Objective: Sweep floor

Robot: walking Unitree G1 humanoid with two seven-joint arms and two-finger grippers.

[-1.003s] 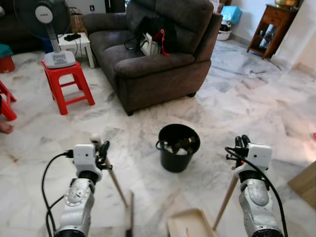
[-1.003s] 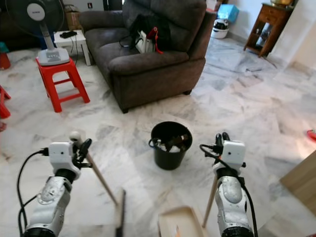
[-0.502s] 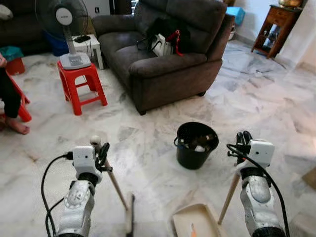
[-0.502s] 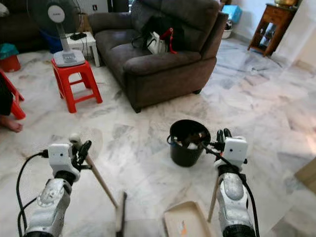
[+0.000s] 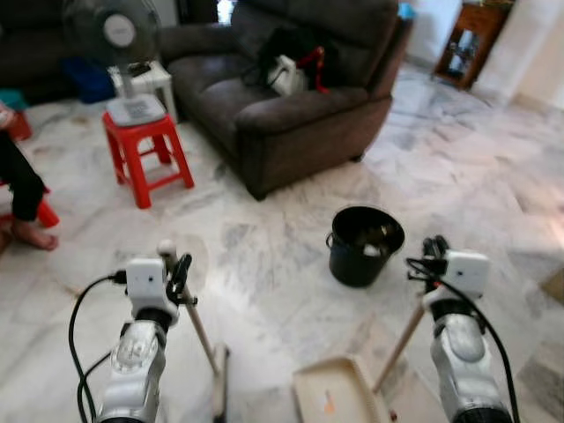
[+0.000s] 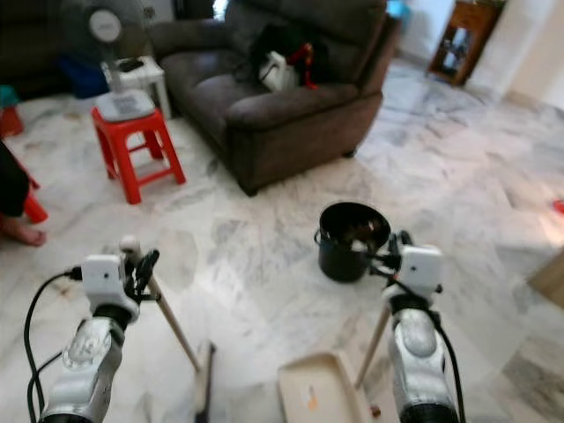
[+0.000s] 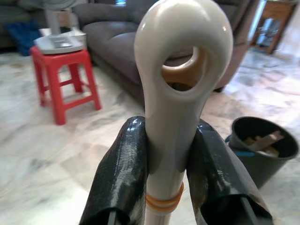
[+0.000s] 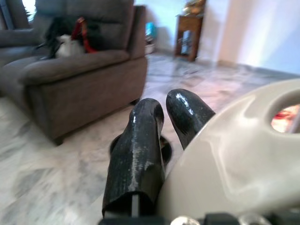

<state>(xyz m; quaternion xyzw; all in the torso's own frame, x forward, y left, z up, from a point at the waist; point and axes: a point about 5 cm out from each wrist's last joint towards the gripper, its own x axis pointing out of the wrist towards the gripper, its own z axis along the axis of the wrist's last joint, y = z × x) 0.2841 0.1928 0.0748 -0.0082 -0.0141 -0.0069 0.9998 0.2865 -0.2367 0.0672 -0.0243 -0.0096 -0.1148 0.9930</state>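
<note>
Both arms bent up in front of the body. Left gripper (image 7: 164, 154) clamped on the cream looped top of the broom (image 5: 201, 339), its head resting on the marble floor (image 5: 264, 264). Right gripper (image 5: 434, 250) closed on the dustpan handle (image 5: 398, 346); dustpan (image 5: 330, 397) sits on the floor near the black bucket (image 5: 364, 244).

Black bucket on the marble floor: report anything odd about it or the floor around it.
The black plastic bucket stands upright on the white marble floor, holding scraps, nothing spilled beside it. A small orange speck lies in the beige dustpan. Nothing else stands out.
</note>
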